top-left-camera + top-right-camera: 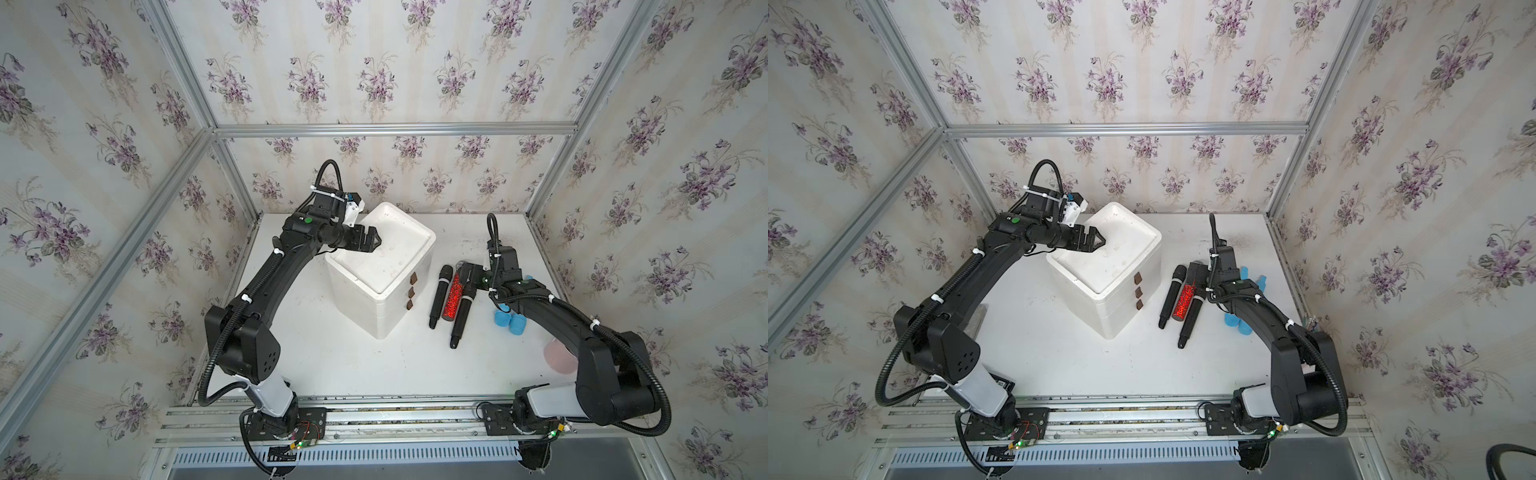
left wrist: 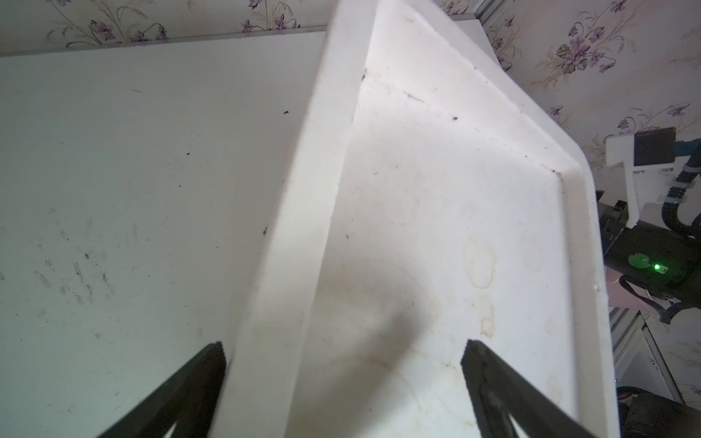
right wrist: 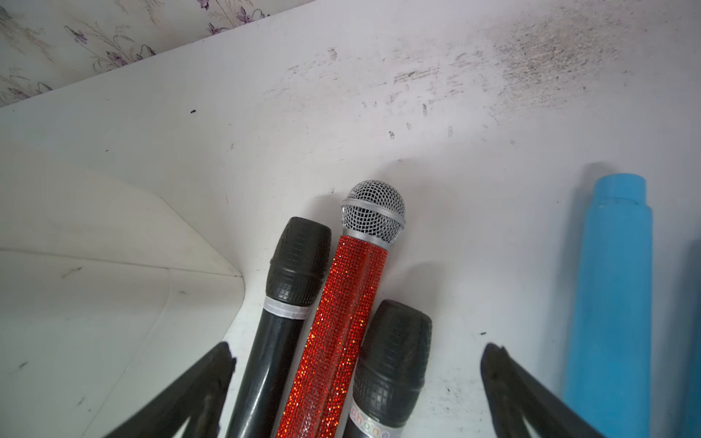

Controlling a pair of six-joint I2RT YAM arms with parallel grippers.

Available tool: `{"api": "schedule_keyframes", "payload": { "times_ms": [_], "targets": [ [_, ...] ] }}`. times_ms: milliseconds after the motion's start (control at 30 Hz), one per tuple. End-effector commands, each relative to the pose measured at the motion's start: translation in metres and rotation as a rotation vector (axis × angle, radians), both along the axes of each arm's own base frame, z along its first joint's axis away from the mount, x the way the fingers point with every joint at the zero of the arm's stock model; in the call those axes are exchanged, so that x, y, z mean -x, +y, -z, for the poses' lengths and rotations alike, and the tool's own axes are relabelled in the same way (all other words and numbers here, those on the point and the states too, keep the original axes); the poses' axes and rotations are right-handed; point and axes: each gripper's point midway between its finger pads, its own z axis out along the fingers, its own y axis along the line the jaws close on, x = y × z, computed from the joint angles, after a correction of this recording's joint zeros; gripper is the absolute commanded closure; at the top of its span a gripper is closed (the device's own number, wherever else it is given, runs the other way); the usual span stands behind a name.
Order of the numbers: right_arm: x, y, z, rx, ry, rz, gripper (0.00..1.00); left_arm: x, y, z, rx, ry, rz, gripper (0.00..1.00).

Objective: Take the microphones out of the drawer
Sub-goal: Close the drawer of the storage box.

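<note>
Three microphones lie side by side on the table, right of the white drawer unit [image 1: 386,286]: a black one [image 1: 439,297], a red glittery one with a silver mesh head [image 1: 453,296] and a second black one [image 1: 462,313]. All three brown-handled drawers [image 1: 412,291] look shut. My right gripper [image 1: 468,269] hovers open just above the microphones' head ends; in the right wrist view its fingers [image 3: 212,379] straddle all three [image 3: 333,322] and touch none. My left gripper [image 1: 374,241] is open and empty over the unit's recessed top, straddling its rim [image 2: 303,227].
Several blue cylinders [image 1: 509,322] lie right of the microphones, partly under the right arm; one [image 3: 610,303] is close beside the right gripper. A pale pink round thing [image 1: 559,357] sits near the right arm's base. The wallpapered back wall is just behind the unit.
</note>
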Motion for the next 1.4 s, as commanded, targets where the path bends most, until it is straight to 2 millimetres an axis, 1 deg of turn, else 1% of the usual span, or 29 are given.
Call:
{"api": "schedule_keyframes", "payload": {
  "times_ms": [0,100,200,300,367,433,533,600,733,867,933,1033,1133,1200,1233,1300,1367],
  "targets": [
    [-0.003,-0.004,-0.006,0.023,-0.031,-0.023,0.00,0.023,-0.014,0.019,0.034,0.139,0.021,0.01],
    [-0.008,-0.013,-0.004,0.036,-0.028,0.000,0.00,0.026,-0.023,0.015,0.042,0.133,0.038,0.01],
    [-0.017,-0.019,0.001,0.060,-0.038,0.005,0.00,0.029,-0.029,0.012,0.046,0.128,0.052,0.01],
    [-0.026,-0.024,-0.001,0.077,-0.072,0.011,0.00,0.029,-0.027,0.007,0.046,0.113,0.046,0.01],
    [-0.030,-0.027,-0.004,0.114,-0.130,0.004,0.00,0.029,-0.026,0.002,0.043,0.097,0.042,0.01],
    [-0.031,-0.037,-0.005,0.158,-0.183,0.038,0.00,0.028,-0.025,-0.003,0.043,0.083,0.040,0.01],
    [-0.028,-0.051,-0.012,0.235,-0.269,0.075,0.00,0.027,-0.022,-0.010,0.041,0.061,0.034,0.01],
    [-0.027,-0.054,-0.016,0.272,-0.314,0.067,0.00,0.026,-0.018,-0.013,0.035,0.048,0.022,0.01],
    [-0.028,-0.059,-0.022,0.260,-0.359,0.089,0.00,0.024,-0.013,-0.022,0.041,0.028,0.005,0.01],
    [-0.031,-0.060,-0.021,0.265,-0.383,0.078,0.00,0.023,-0.008,-0.033,0.047,0.000,-0.004,0.01],
    [-0.034,-0.058,-0.018,0.260,-0.385,0.058,0.00,0.022,-0.001,-0.043,0.051,-0.026,-0.021,0.01],
    [-0.034,-0.049,-0.015,0.257,-0.432,-0.014,0.00,0.022,0.010,-0.058,0.059,-0.063,-0.044,0.01],
    [-0.034,-0.051,-0.017,0.242,-0.480,-0.008,0.00,0.024,0.024,-0.071,0.058,-0.101,-0.067,0.01],
    [-0.034,-0.056,-0.014,0.243,-0.469,0.000,0.00,0.025,0.040,-0.079,0.061,-0.119,-0.101,0.01],
    [-0.034,-0.058,-0.012,0.246,-0.463,-0.004,0.00,0.024,0.052,-0.083,0.063,-0.128,-0.126,0.01],
    [-0.032,-0.061,-0.009,0.255,-0.458,-0.002,0.00,0.024,0.076,-0.090,0.062,-0.147,-0.189,0.01],
    [-0.032,-0.063,-0.007,0.239,-0.461,0.001,0.00,0.022,0.107,-0.095,0.051,-0.167,-0.277,0.01]
  ]
}}
